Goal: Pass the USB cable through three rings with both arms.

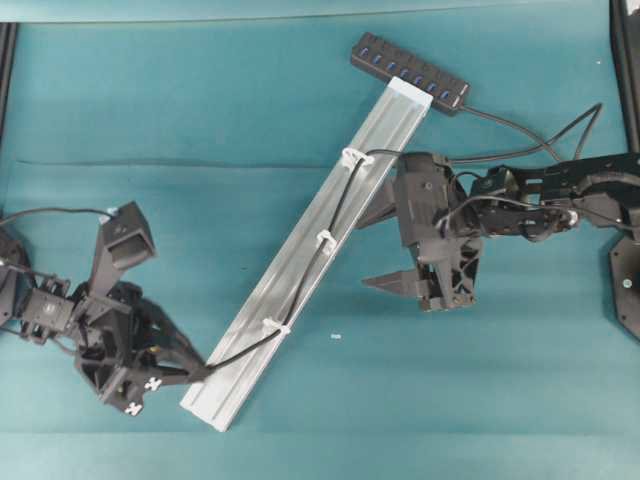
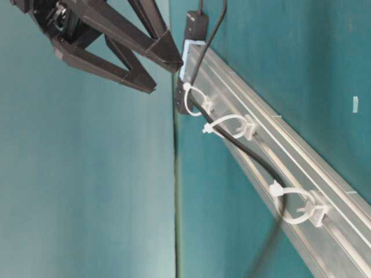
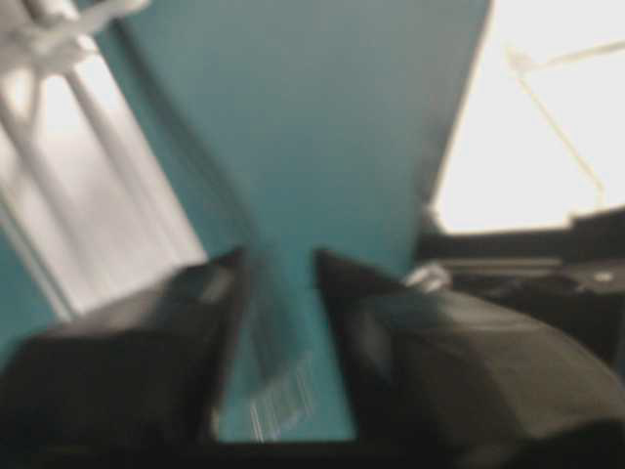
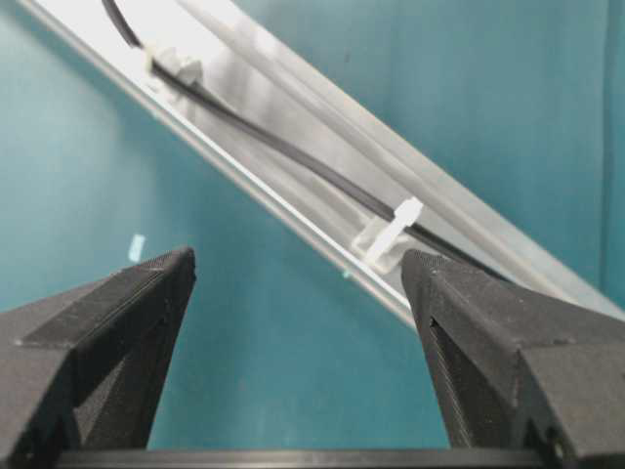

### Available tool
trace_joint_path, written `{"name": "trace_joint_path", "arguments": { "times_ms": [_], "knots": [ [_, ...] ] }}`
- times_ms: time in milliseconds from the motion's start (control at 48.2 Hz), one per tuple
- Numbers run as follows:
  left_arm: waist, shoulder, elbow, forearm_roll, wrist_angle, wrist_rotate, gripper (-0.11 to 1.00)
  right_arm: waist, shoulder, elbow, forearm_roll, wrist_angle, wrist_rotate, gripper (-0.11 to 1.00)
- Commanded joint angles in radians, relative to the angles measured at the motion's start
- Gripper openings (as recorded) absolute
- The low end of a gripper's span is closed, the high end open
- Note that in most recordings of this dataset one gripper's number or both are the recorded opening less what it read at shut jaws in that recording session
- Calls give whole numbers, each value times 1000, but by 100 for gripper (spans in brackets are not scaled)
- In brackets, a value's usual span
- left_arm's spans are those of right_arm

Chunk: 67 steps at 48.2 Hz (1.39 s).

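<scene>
The teal counter (image 1: pixel 120 100) carries a long silver rail (image 1: pixel 250 345), the landmark here, lying on a diagonal. At the rail's upper end sits the black hub (image 1: pixel 409 72).

To the right of the rail hangs the right end effector (image 1: pixel 385 250), its fingers spread wide with nothing between them. By the rail's lower end sits the left end effector (image 1: pixel 195 372); its wrist view shows the fingers apart with the dark cord running into the gap between them, and the picture is too blurred to say whether they touch the cord.

The USB cable (image 1: pixel 335 205) runs along the rail and sits inside all three rings (image 1: pixel 325 240): one near the upper end, one mid-rail, one near the lower end. It leaves the last ring and trails off the rail toward the left end effector.

The cable looks light, thin and limp, likely to sag and spring back; the stiffer plug end would seem the better hold. The rings look like flimsy plastic loops, so hard tugging could deform them.
</scene>
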Motion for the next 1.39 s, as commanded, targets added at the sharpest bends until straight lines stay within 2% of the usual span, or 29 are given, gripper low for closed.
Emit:
{"name": "trace_joint_path", "arguments": {
  "times_ms": [0,104,187,353,498,644,727,831,1184,1370],
  "knots": [
    [2,-3,-20,5,-5,3,57,-2,-6,-5,2,-8,25,88],
    [2,0,-23,5,-6,28,85,-2,-8,-3,2,-8,28,88],
    [2,-3,-23,6,-8,69,97,-2,-12,-2,2,-8,31,88],
    [35,-77,-64,5,-14,187,96,5,-38,-2,3,-8,49,88],
    [75,-187,-74,6,-9,368,95,3,-91,2,3,-15,83,88],
    [89,-247,-41,5,-2,569,95,5,-153,14,3,-14,94,88],
    [89,-258,-38,5,-9,632,95,9,-190,23,3,-3,98,88],
    [94,-256,-38,5,-25,653,94,18,-238,35,3,3,112,88],
    [135,-298,-43,5,-91,666,92,23,-382,83,3,-26,187,88],
    [137,-337,-48,5,-101,709,92,23,-463,118,3,-63,206,88]
  ]
}}
